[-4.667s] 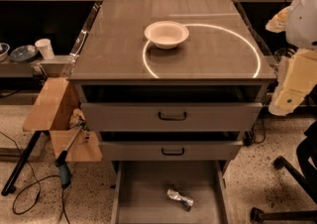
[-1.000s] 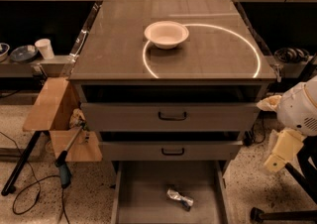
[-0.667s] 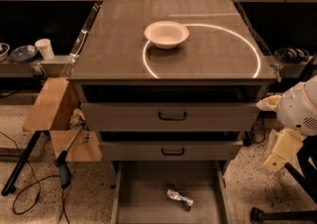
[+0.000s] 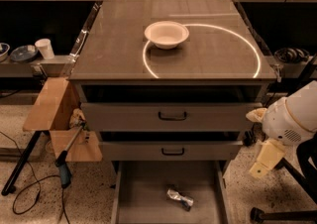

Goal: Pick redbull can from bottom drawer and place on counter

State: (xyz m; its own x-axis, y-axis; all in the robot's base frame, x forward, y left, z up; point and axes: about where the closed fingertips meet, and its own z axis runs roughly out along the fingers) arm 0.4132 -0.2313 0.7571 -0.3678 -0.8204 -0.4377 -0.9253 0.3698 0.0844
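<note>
The redbull can (image 4: pixel 179 198), small, silvery and crumpled-looking, lies on its side on the floor of the open bottom drawer (image 4: pixel 143 188), a little right of its middle. The counter (image 4: pixel 119 49) is the glossy grey-brown top with a bright ring reflection. My arm's white joint is at the right of the cabinet, and my gripper (image 4: pixel 259 165) hangs below it as a cream piece pointing down. The gripper is level with the second drawer, outside the cabinet's right side, above and to the right of the can and apart from it.
A white bowl (image 4: pixel 166 34) stands on the counter at the ring's upper left. Two shut grey drawers with black handles (image 4: pixel 173 116) sit above the bottom drawer. Cardboard pieces (image 4: pixel 49 105), a tool and cables lie at the left. A chair base (image 4: pixel 277 214) is at the lower right.
The arm has come down from beside the counter top to beside the drawers. Over the last second it shifted slightly down and left. The can has not moved.
</note>
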